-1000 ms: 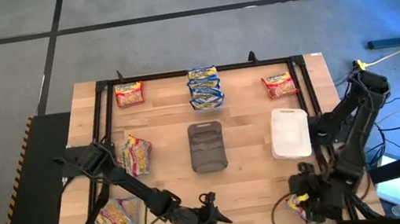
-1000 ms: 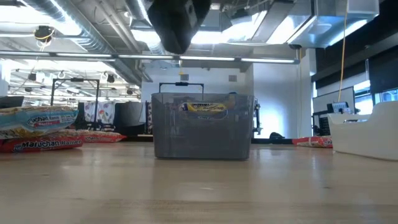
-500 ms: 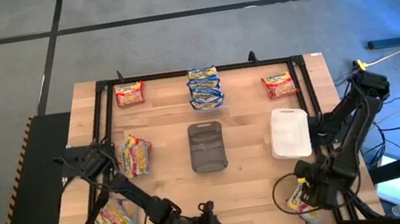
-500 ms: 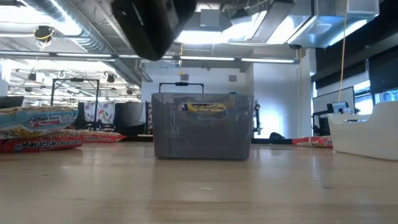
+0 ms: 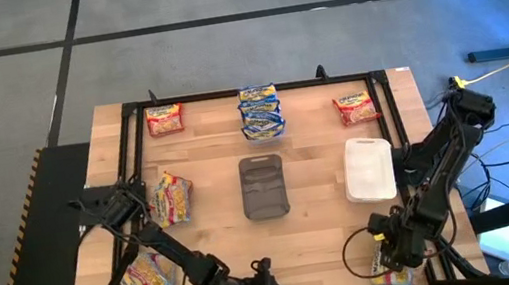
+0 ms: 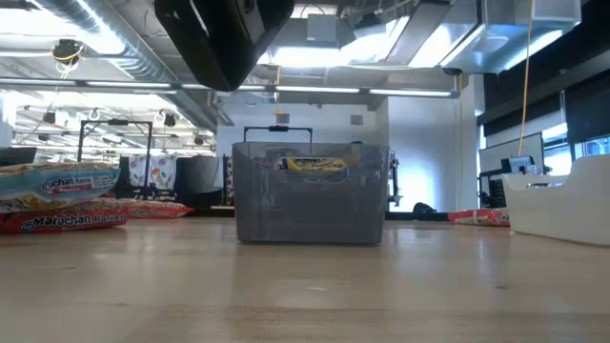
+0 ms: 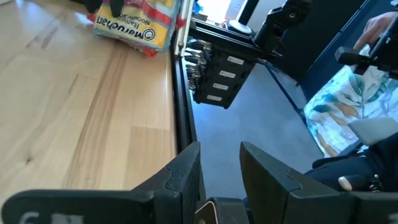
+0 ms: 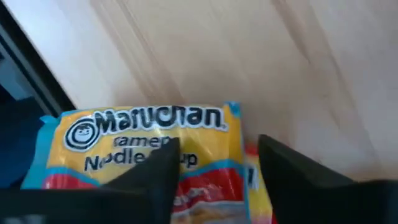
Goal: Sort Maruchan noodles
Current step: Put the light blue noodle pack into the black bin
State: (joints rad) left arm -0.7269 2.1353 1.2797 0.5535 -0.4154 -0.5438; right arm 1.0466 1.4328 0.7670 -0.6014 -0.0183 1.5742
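Right pincer (image 8: 214,171), fingers parted, straddles a Maruchan packet (image 8: 149,146), partly hiding its label.

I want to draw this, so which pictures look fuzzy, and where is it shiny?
Low view: a big dark blurry arm part hangs close at the top, and ceiling lights glare behind the tub. Right wrist view: the right end effector is soft-edged over the noodle packet. Left wrist view: bright glare near the top.

The table (image 5: 322,223) is pale, smooth, matt wood; its frame (image 5: 393,112) is black metal; the Maruchan noodles (image 8: 149,146) wear glossy printed plastic; the tub (image 6: 310,195) is translucent plastic.
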